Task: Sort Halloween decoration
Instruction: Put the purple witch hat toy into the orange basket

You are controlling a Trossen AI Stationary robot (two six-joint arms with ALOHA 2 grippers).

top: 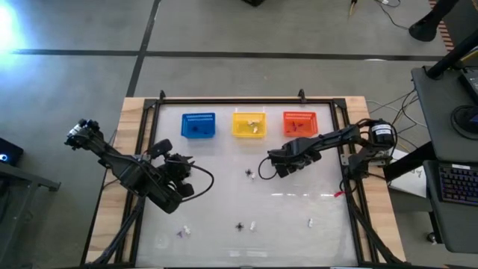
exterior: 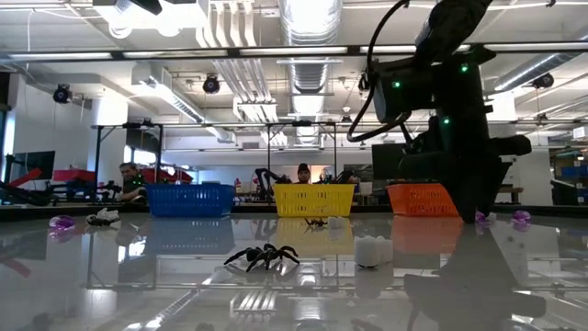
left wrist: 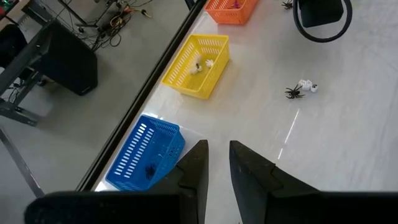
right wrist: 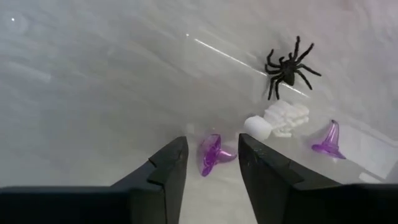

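Observation:
My right gripper (right wrist: 211, 165) is open and low over the table's middle (top: 272, 169). A small purple hat-shaped trinket (right wrist: 213, 154) lies on its side on the table between the fingertips, apart from both. Just beyond it are a whitish piece (right wrist: 280, 120), a black spider (right wrist: 286, 67) and a second purple hat (right wrist: 329, 140). In the high view the spider (top: 249, 172) lies left of the gripper. My left gripper (left wrist: 217, 163) waits above the table's left part (top: 181, 170), its fingers a narrow gap apart, holding nothing.
Blue (top: 198, 125), yellow (top: 249, 124) and orange (top: 299, 123) baskets stand in a row along the far edge, with trinkets inside. More trinkets lie near the near edge: a purple one (top: 183, 232), a spider (top: 240, 226) and whitish ones (top: 253, 224), (top: 310, 222). A raised frame (top: 149, 134) borders the table.

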